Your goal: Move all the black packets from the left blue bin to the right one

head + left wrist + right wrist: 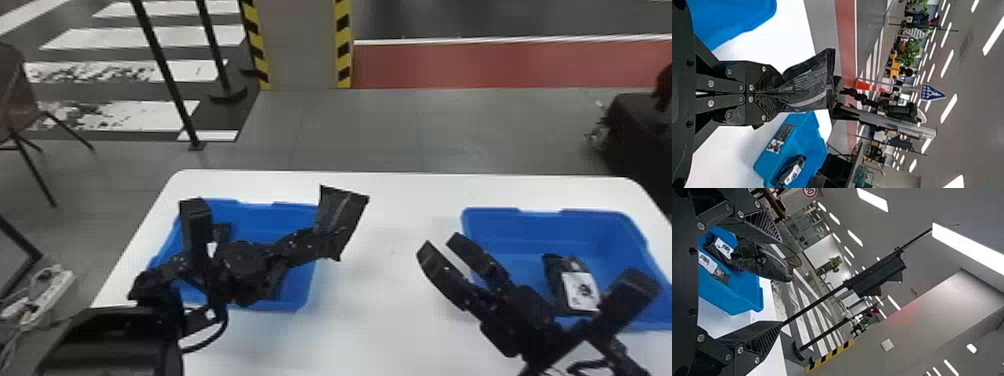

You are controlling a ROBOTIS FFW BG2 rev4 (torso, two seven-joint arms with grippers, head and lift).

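1. A white, round-cornered table (380,290) carries both bins, set well apart.
2. The rectangular blue plastic left bin (260,215) holds flat black packets with white labels, two of them (722,246) (709,264) clear in the right wrist view.
3. The matching blue plastic right bin (540,230) has one black packet with a white label (555,280) inside.
4. The black two-fingered right gripper (440,242) is spread and empty, near the right bin's left side.
5. The black two-fingered left gripper (325,241) is clenched on a flat, glossy black pouch (345,210), raised by the left bin's right side.
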